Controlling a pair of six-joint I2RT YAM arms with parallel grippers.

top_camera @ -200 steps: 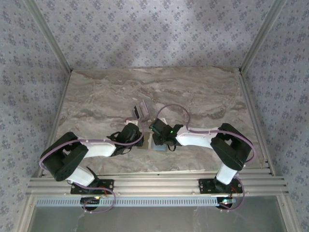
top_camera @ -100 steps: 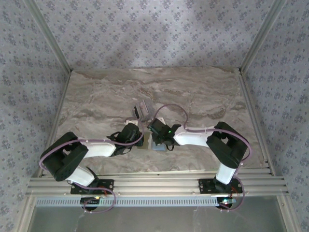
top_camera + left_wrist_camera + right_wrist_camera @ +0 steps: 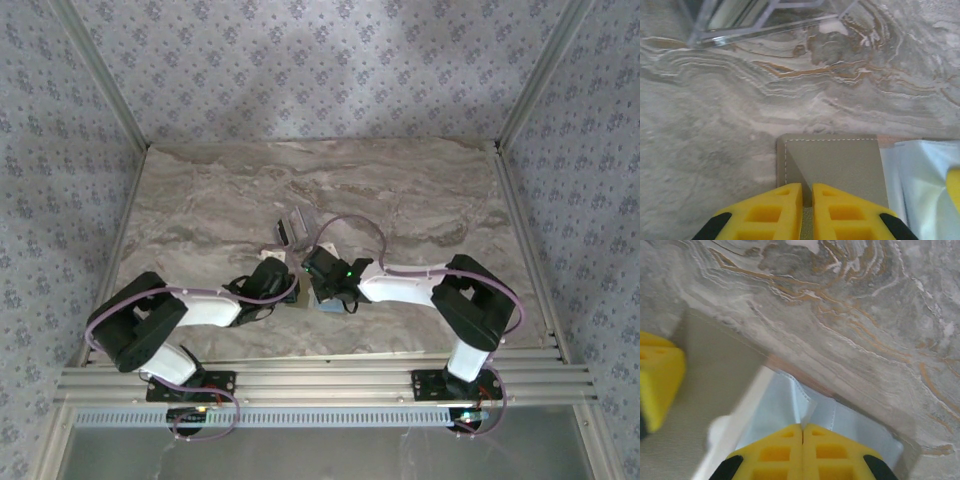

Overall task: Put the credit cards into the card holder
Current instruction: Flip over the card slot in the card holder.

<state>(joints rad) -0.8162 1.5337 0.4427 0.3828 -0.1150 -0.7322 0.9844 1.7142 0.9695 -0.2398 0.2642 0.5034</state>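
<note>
Yellow fingers of the left gripper stand almost together, with only a thin slit between them, and they appear to clamp the near part of the matte grey-tan, flat rectangular card holder. The holder lies flat on the marbled grey-beige tabletop, near the front edge between the two arms. Its far edge runs square across the left wrist view and carries a line of pale stitching. A second stitched edge runs back toward the fingers on the left. Its near end is hidden under the fingers, so the long axis cannot be read for certain. A slanting shadow crosses its plain, unmarked face. Just to the right of this grey-tan side lies the holder's pale blue, soft pocket side, stitched and creased. The right gripper has its yellow fingers pressed fully together over this pocket side. A raised fold of the pocket runs up into the seam between them, so the pocket looks pinched. In the right wrist view the pocket side sits obliquely, its far edge slanting from upper left down to a corner at lower right, and the grey-tan side sits to its left. Farther out on the table, well apart from both grippers, a small dark card stands tilted beside a clear plastic stand. Both are too small to make out in detail.
</note>
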